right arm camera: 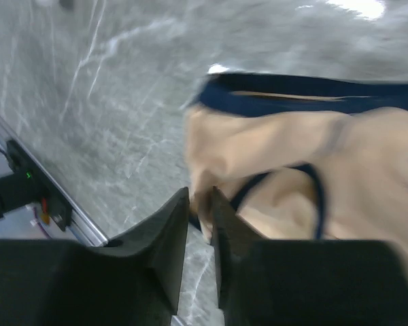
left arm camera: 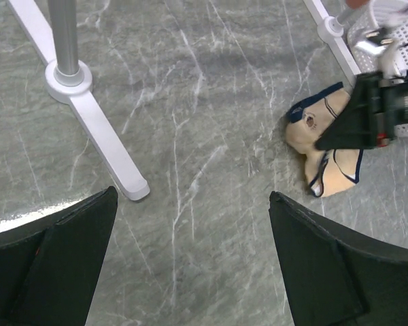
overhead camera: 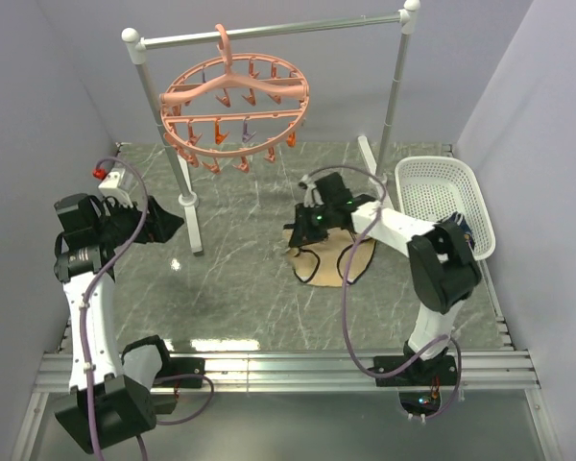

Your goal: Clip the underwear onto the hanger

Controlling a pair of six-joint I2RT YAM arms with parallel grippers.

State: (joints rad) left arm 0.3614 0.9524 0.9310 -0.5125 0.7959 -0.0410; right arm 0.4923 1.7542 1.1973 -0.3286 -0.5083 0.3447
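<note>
Underwear (overhead camera: 350, 261) lies on the bench (overhead camera: 240, 279). Right end effector (right arm camera: 199, 197) sits nearly pressed together at its edge; whether it grips cannot be told. Left end effector (left arm camera: 194, 195) is spread wide.

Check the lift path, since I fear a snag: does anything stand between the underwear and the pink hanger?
Nothing visible does. The underwear lies on the table with the right hand at it; the hanger hangs from the rack beyond, higher up.
</note>
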